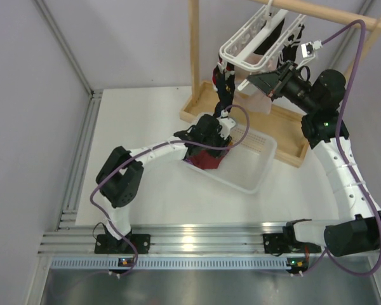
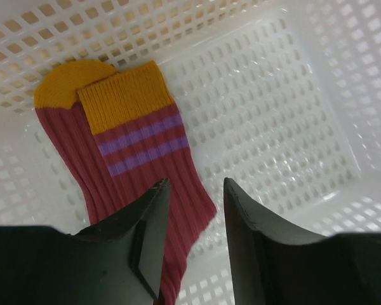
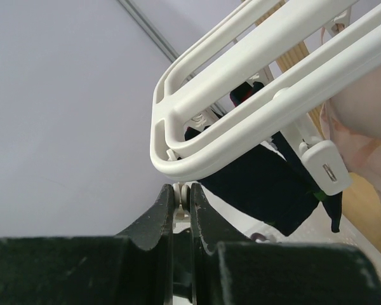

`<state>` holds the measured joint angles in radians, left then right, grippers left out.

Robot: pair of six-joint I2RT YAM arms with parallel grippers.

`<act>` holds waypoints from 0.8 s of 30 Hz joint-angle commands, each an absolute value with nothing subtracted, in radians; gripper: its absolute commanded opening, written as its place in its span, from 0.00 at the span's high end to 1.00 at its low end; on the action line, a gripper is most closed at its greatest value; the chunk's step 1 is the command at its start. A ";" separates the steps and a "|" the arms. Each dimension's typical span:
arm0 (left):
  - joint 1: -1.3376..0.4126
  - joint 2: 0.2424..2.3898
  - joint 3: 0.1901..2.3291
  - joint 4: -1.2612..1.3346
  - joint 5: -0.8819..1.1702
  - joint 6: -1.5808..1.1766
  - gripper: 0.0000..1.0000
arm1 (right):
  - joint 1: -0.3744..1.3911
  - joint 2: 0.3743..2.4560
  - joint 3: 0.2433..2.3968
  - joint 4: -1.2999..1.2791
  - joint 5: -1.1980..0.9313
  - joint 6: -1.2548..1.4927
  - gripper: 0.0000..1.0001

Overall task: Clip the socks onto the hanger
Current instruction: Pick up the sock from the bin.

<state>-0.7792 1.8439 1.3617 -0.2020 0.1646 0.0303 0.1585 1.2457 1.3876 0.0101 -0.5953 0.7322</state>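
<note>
The left gripper [image 2: 193,238] hangs low inside a white slotted plastic basket [image 2: 273,127]. Its 2 black fingers stand apart over a maroon ribbed fabric sock [image 2: 133,146] with an orange cuff, orange toe and 2 purple stripes. The sock lies flat on the basket floor, its lower edge between the fingertips. Up at the tall wooden rack [image 1: 194,57], the right gripper [image 3: 181,198] is clamped on a small white plastic peg [image 3: 180,190] just below a corner of the white plastic lattice hanger [image 3: 286,108], where a dark navy fabric sock [image 3: 260,184] hangs.
</note>
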 commanded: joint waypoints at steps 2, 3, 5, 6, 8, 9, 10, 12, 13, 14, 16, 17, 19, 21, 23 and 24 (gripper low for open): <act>-0.778 1.937 1.492 -0.060 0.066 0.038 0.56 | 0.153 1.233 1.425 0.022 -0.571 0.707 1.00; -0.779 1.974 1.506 -0.057 0.066 0.038 0.56 | 0.153 1.235 1.425 0.021 -0.569 0.706 1.00; -0.781 2.026 1.545 -0.052 0.061 0.046 0.56 | 0.153 1.236 1.425 0.023 -0.568 0.707 1.00; -0.781 2.042 1.557 -0.051 0.055 0.046 0.56 | 0.153 1.239 1.424 0.025 -0.569 0.706 1.00; -0.785 2.080 1.583 -0.055 0.051 0.048 0.57 | 0.153 1.239 1.422 0.020 -0.569 0.703 1.00; -0.787 2.089 1.588 -0.055 0.045 0.049 0.57 | 0.155 1.241 1.422 0.020 -0.569 0.703 1.00; -0.790 2.098 1.592 -0.055 0.031 0.052 0.57 | 0.153 1.239 1.422 0.021 -0.571 0.701 1.00; -0.790 2.117 1.591 -0.057 0.023 0.051 0.58 | 0.153 1.244 1.425 0.018 -0.571 0.696 1.00; -0.792 2.124 1.591 -0.061 0.011 0.051 0.58 | 0.153 1.244 1.425 0.018 -0.571 0.695 1.00; -0.792 2.132 1.591 -0.074 0.009 0.049 0.59 | 0.153 1.244 1.425 0.017 -0.571 0.693 1.00; -0.792 2.141 1.592 -0.092 0.008 0.040 0.59 | 0.153 1.244 1.425 0.015 -0.572 0.689 1.00; -0.793 2.152 1.594 -0.103 -0.023 0.041 0.59 | 0.153 1.246 1.424 0.015 -0.571 0.684 1.00; -0.793 2.163 1.600 -0.133 -0.029 0.037 0.59 | 0.155 1.243 1.420 0.015 -0.572 0.684 1.00; -0.793 2.172 1.600 -0.150 -0.025 0.035 0.61 | 0.155 1.244 1.417 0.014 -0.572 0.680 1.00; -0.795 2.184 1.605 -0.158 -0.018 0.029 0.66 | 0.153 1.243 1.414 0.012 -0.572 0.680 1.00; -0.795 2.187 1.606 -0.163 -0.006 0.029 0.73 | 0.153 1.241 1.413 0.011 -0.571 0.680 1.00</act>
<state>-0.7914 2.1715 1.5646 -0.1375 -0.0017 0.0380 0.1585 1.2457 1.3880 -0.0010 -0.5915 0.6983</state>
